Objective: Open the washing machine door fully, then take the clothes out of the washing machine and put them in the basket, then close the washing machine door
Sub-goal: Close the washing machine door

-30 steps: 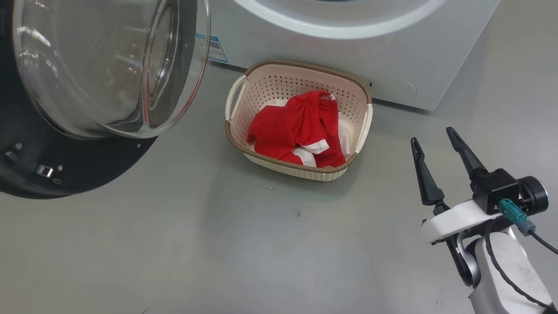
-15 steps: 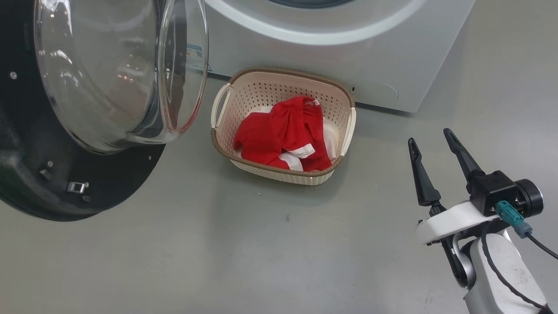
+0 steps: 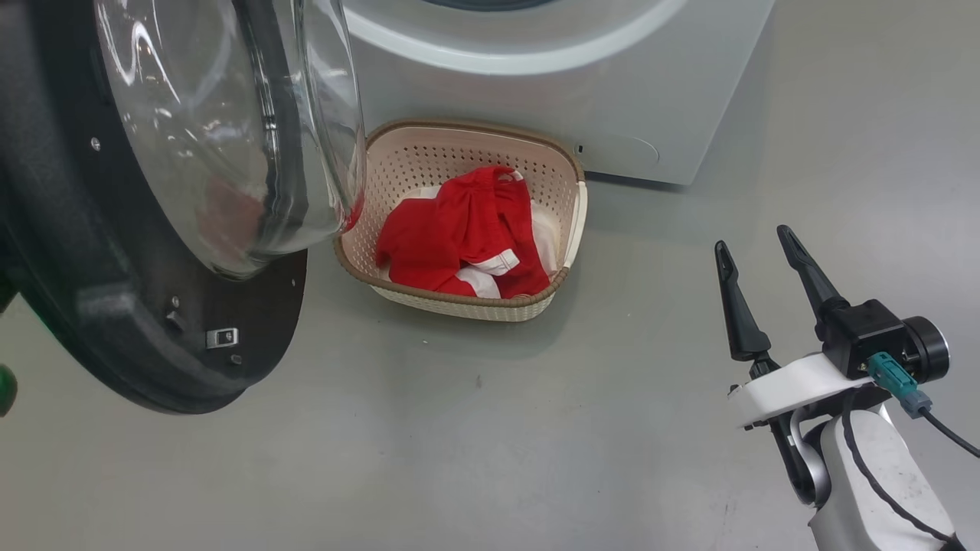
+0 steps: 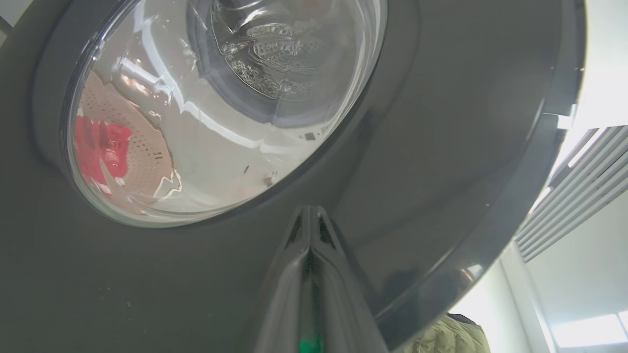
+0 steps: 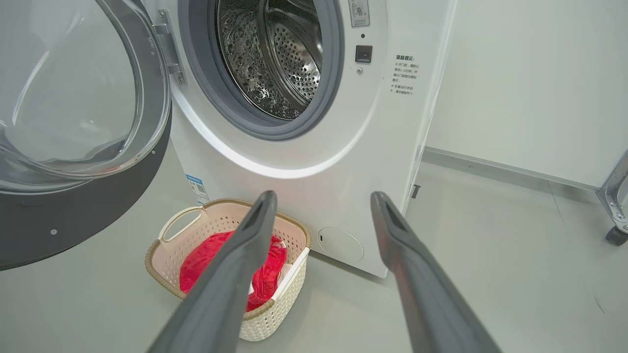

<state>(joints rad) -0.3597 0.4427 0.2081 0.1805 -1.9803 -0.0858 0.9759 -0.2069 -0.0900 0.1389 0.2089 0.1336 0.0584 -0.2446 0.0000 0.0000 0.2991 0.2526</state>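
Washing machine door (image 4: pixel 441 147) is sitting at the tips of your pressed-together left fingers (image 4: pixel 289 289); your right fingers (image 3: pixel 739 317) are gaping wide, empty.

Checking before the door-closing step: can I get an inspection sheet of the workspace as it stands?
Surface: grey floor, a few small specks.
Job's things: washing machine, drum looks empty; washing machine door open, glass overlapping the basket's left end in head view; clothes in the basket.
Clutter: nothing seen.
Grippers: left gripper fingers shut, tips seemingly against the door's black ring; right gripper open, empty, apart from the basket.
Cables: teal-plugged cable at right wrist.
Surroundings: white wall; wheeled metal frame at right.
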